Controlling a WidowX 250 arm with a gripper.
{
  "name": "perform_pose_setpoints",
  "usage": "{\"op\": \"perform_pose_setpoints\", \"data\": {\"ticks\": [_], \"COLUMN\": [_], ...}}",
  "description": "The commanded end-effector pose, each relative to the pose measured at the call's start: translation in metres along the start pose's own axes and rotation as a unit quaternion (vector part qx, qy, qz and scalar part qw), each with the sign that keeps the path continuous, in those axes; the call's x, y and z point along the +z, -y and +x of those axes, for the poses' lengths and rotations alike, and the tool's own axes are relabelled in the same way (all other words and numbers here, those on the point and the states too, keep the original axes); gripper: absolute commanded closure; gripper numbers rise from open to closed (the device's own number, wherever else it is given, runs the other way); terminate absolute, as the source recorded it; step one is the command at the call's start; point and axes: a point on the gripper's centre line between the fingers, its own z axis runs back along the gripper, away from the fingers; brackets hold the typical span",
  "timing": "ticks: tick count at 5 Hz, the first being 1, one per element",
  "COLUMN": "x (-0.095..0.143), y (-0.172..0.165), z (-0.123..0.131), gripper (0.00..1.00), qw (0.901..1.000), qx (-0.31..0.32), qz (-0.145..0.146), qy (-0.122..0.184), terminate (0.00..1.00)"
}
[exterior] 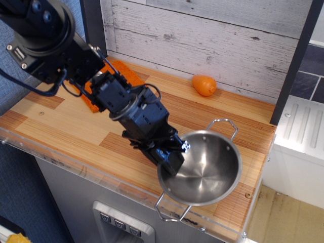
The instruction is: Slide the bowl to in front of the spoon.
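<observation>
Fingers of the gripper (172,161) pinch the left rim of the bowl (205,169), near the counter's front edge; spoon unseen, progress unjudgeable.

An orange fruit (204,85) near the wall, orange cloth (117,76) far left

Views: one only, so no second view overlaps it.
Position: high, off the front edge of the bench (61,121), toward its right end.
Facing: steeply down and inward, toward the plank back wall (212,35).
Tilt: rotated, so the bench front runs diagonally from left down to lower right.
Closeness: near; the bench fills most of the frame.
Cut off: the arm (40,30) leaves at the upper-left corner.
Foreground: the bowl (202,169), by the front edge.
</observation>
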Motion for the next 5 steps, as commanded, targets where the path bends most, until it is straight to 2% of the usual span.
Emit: {"op": "perform_pose_setpoints", "data": {"ticks": [1, 3, 5], "x": [0.05, 0.096, 0.127], "y": [-0.01, -0.049, -0.088], "z": [0.023, 0.024, 0.013], "gripper": [1.0, 1.0, 1.0], "qw": [0.9984, 0.9922, 0.9758], "qx": [0.007, 0.069, 0.148], "qz": [0.018, 0.037, 0.066], "qy": [0.053, 0.097, 0.146], "terminate": [0.0, 0.0, 0.0]}}
